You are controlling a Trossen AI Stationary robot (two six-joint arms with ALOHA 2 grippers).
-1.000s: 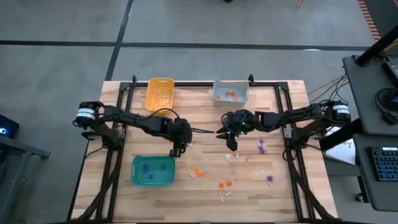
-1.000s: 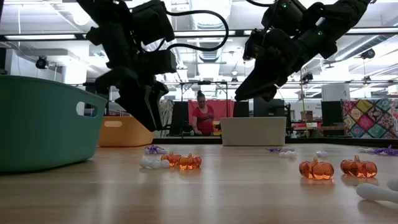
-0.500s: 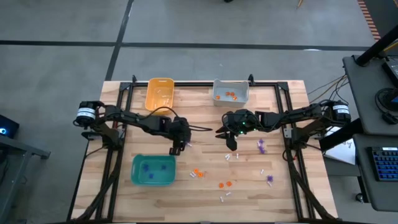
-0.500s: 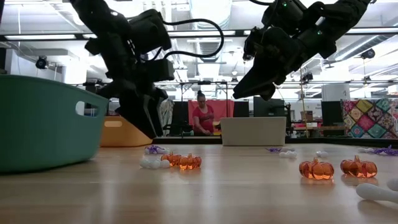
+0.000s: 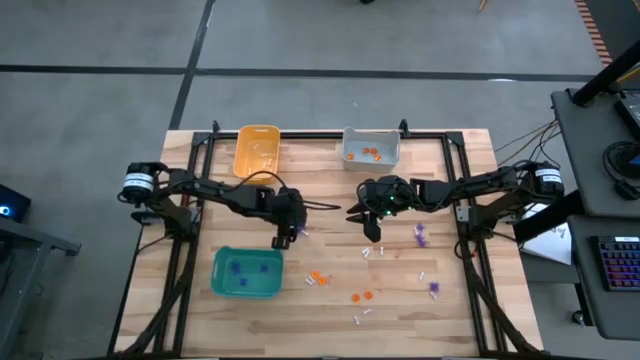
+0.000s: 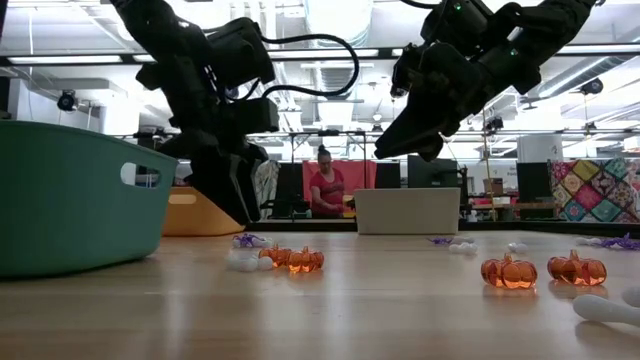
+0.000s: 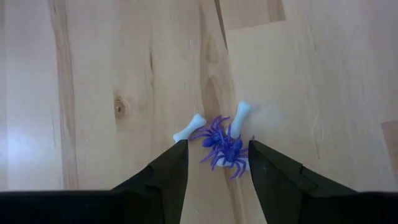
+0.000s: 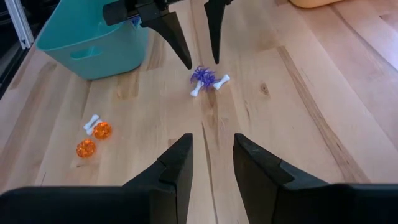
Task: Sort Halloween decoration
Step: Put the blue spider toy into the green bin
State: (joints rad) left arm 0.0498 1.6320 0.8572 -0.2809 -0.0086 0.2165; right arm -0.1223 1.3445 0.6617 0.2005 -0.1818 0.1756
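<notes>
The teal bin (image 5: 246,274) sits at about eight o'clock on the table (image 5: 330,320) and already holds a few purple bits. Just up and to its right, the left gripper (image 5: 283,239) has hardly moved over the last second but has spread its fingers a little wider. It now hangs open and empty above two purple spiders (image 7: 222,145) that lie on the wood touching two small white bones (image 7: 189,129). In the left wrist view the spiders sit right between the two fingertips, so my guess is a pick-up is being lined up, with the teal bin as the target.

At the centre, the right gripper (image 5: 372,231) has not moved. Its fingers are partly open and hold nothing.

Other orange pumpkins (image 5: 318,279), bones and purple spiders remain scattered from five to three o'clock, so most of the sorting is left.
</notes>
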